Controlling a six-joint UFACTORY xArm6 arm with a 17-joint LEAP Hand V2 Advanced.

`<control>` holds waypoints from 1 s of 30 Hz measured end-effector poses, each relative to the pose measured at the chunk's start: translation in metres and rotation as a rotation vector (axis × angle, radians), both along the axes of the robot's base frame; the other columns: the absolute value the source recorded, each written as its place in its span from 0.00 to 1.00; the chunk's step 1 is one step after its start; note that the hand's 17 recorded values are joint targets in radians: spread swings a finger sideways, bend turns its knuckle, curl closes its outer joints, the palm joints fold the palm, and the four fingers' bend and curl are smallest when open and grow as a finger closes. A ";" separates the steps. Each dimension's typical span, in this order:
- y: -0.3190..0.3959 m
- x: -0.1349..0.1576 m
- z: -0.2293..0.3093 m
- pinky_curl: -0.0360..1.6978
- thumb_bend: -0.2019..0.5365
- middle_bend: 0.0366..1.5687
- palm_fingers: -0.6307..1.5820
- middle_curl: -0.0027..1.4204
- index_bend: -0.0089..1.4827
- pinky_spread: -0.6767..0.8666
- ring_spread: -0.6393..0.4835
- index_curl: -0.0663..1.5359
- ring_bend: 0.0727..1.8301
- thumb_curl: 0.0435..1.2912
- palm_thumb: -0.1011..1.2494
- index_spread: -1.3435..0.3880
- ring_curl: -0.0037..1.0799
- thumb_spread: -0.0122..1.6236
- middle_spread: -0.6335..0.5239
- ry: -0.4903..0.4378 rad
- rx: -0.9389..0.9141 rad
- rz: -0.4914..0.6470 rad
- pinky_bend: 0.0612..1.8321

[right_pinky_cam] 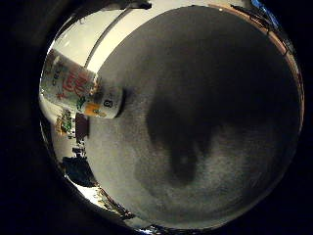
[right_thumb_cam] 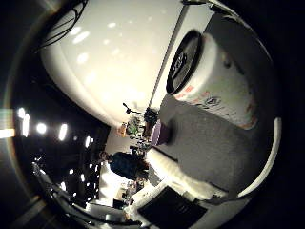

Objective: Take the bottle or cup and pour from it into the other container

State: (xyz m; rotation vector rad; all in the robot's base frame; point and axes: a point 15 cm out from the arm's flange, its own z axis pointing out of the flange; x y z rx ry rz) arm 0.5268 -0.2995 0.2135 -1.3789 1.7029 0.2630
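Nearest to the palm is the can (right_thumb_cam: pixel 214 81), a white printed drinks can with a dark top. It fills a good part of the thumb-side view, so it is close on that side of the palm. It stands on the grey mat (right_pinky_cam: pixel 205 122) that covers the worktop, and its long axis looks upright on the mat, as far as these tilted views let one judge. In the little-finger view the same can shows smaller, at the mat's edge, with a dark shadow cast on the mat (most likely the hand's own).

No part of the hand shows in either view, so I cannot tell how its fingers stand or whether it has hold of anything. The can does not look lifted.

My reading is that the grasp is not yet made. The coming move turns on closing toward the thumb side, across the can's upright axis.

One other container is in view, a small purple one beyond the can. Nothing stands between palm and can. Beyond the mat lie a pale wall (right_thumb_cam: pixel 119 62) and room clutter, well apart.
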 end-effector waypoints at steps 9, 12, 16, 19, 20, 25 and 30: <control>0.017 -0.005 -0.005 0.02 0.26 0.34 0.61 0.30 0.12 0.47 0.46 0.21 0.50 0.28 0.64 0.66 0.31 0.60 0.49 0.019 0.042 0.034 0.52; 0.019 -0.007 -0.005 0.05 0.26 0.40 0.73 0.34 0.13 0.30 0.40 0.22 0.56 0.32 0.70 0.62 0.35 0.58 0.43 0.021 0.053 0.042 0.63; 0.024 -0.008 -0.002 0.09 0.24 0.46 0.81 0.40 0.18 0.19 0.38 0.27 0.59 0.36 0.72 0.58 0.41 0.51 0.38 0.015 0.077 0.053 0.67; 0.033 -0.011 0.002 0.13 0.23 0.53 0.82 0.45 0.28 0.19 0.39 0.34 0.61 0.40 0.73 0.56 0.44 0.46 0.38 0.017 0.108 0.077 0.69; 0.034 -0.011 0.003 0.14 0.24 0.54 0.82 0.46 0.31 0.19 0.39 0.36 0.62 0.41 0.73 0.56 0.45 0.45 0.38 0.019 0.114 0.079 0.70; 0.034 -0.011 0.005 0.20 0.24 0.64 0.81 0.52 0.46 0.24 0.39 0.48 0.68 0.45 0.77 0.56 0.51 0.44 0.39 0.020 0.121 0.075 0.76; 0.043 -0.009 0.018 0.26 0.25 0.71 0.77 0.57 0.54 0.28 0.38 0.57 0.73 0.49 0.81 0.57 0.58 0.42 0.38 -0.006 0.161 0.089 0.81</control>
